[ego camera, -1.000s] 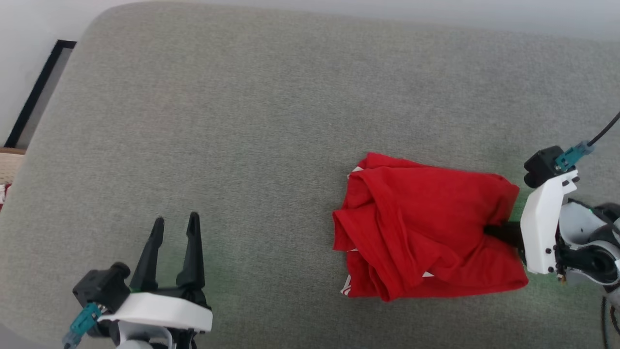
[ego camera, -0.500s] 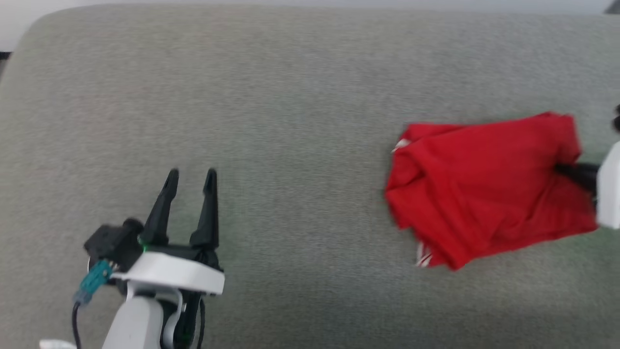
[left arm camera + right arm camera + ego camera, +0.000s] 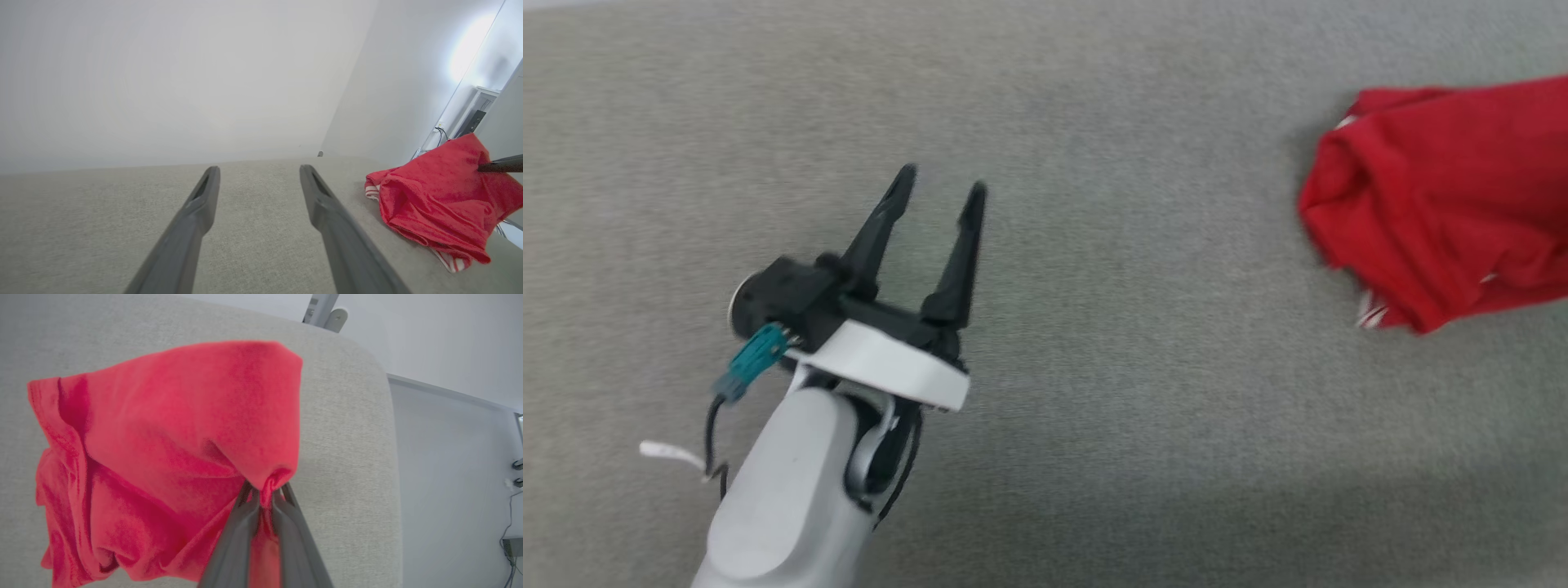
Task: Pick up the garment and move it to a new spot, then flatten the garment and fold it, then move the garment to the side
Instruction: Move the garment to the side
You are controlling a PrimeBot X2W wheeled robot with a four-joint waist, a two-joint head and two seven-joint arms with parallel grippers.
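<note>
right fingers: right gripper (image 3: 261,498) pinched tight on a bunched fold of the garment (image 3: 163,449), a bright red soft-fabric shirt with white bands and thin red stripes
garment: crumpled, partly lifted by the pinch, lower part resting near the right edge of the grey woven-fabric surface (image 3: 1094,408), which looks like a cushion or padded counter
left fingers: left gripper (image 3: 939,196) spread wide, holding nothing, well apart from the garment
step: looks like the first one, carrying the garment to a new spot
next: likely set it down and let go, then bring both grippers in to spread it flat; it will drape and bunch
writing: none legible
</note>
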